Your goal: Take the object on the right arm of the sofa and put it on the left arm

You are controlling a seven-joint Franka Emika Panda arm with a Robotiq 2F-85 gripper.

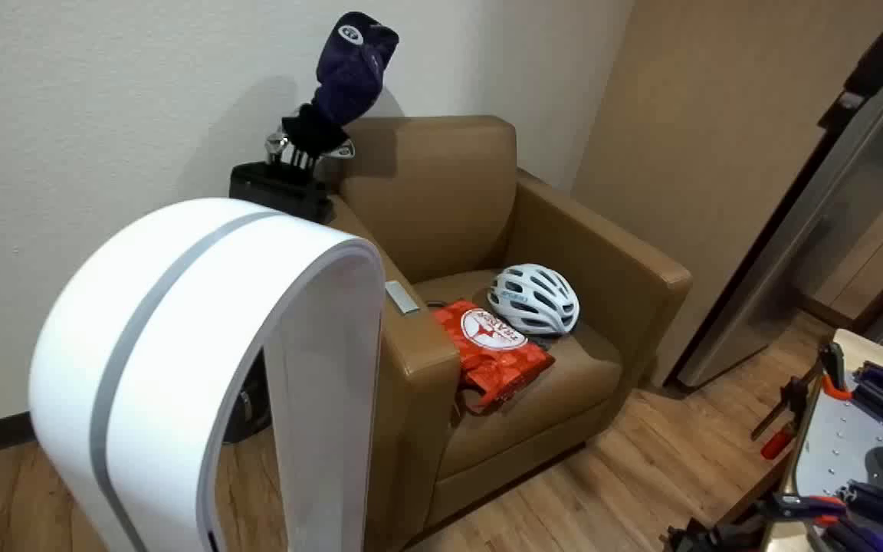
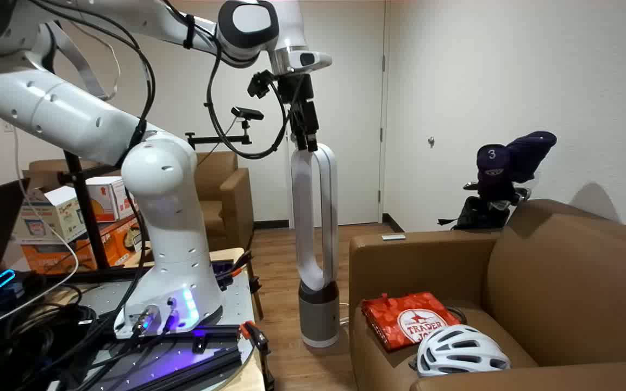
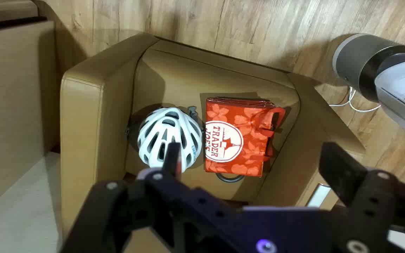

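Note:
The object, a small flat pale rectangle, lies on top of one arm of the brown sofa point(image 1: 441, 199), the arm beside the white fan. It shows in both exterior views point(image 1: 402, 297) point(image 2: 393, 237). In the wrist view the object point(image 3: 319, 195) is partly hidden behind a finger. The sofa also shows in an exterior view point(image 2: 574, 288) and in the wrist view point(image 3: 83, 123). My gripper point(image 2: 306, 147) points down, well above the sofa arm's height and apart from the object. In the wrist view the gripper point(image 3: 253, 149) is wide open with nothing between its fingers.
A tall white loop-shaped fan point(image 2: 301, 217) stands beside the object's arm. A white helmet point(image 1: 535, 299) and a red bag point(image 1: 491, 345) lie on the seat. A golf bag point(image 1: 280, 188) stands behind that arm. The robot's table point(image 2: 237, 320) holds cables and clamps.

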